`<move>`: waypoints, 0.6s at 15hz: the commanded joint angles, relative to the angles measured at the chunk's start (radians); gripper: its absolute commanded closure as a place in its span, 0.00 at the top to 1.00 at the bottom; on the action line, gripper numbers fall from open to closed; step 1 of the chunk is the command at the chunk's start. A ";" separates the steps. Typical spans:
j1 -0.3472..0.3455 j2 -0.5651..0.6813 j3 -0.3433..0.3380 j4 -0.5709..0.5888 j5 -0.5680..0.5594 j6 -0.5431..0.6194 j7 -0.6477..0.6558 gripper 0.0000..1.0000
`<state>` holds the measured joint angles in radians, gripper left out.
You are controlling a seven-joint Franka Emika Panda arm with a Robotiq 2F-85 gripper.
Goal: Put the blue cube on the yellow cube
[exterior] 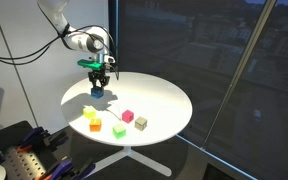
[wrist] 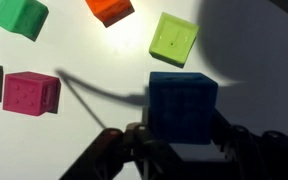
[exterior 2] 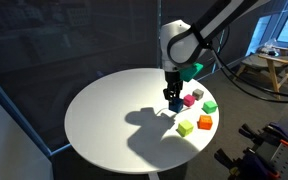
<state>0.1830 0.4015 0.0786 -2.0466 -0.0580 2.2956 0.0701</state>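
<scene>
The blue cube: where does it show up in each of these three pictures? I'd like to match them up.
Exterior view: the blue cube is at the upper left of the round table, in the tool.
Exterior view: the blue cube is just right of the picture's centre, under the arm.
Wrist view: the blue cube is right of centre, low down, between the tool's fingers.
Shared landmark: the pink cube.

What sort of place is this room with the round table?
Probably an office or lab: a round white pedestal table, tall dark glass wall panels, and a light wooden armchair in the background.
</scene>
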 commanded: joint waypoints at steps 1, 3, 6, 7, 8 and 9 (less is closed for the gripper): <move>-0.010 -0.046 0.009 -0.042 -0.013 0.007 -0.018 0.32; -0.007 -0.010 0.010 -0.010 -0.003 -0.003 0.001 0.32; -0.007 -0.007 0.010 -0.011 -0.003 -0.003 0.001 0.57; -0.007 -0.005 0.010 -0.011 -0.003 -0.003 0.001 0.57; -0.007 -0.005 0.010 -0.011 -0.003 -0.003 0.001 0.57; -0.007 -0.005 0.010 -0.011 -0.003 -0.003 0.001 0.57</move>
<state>0.1830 0.3962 0.0811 -2.0602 -0.0580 2.2962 0.0683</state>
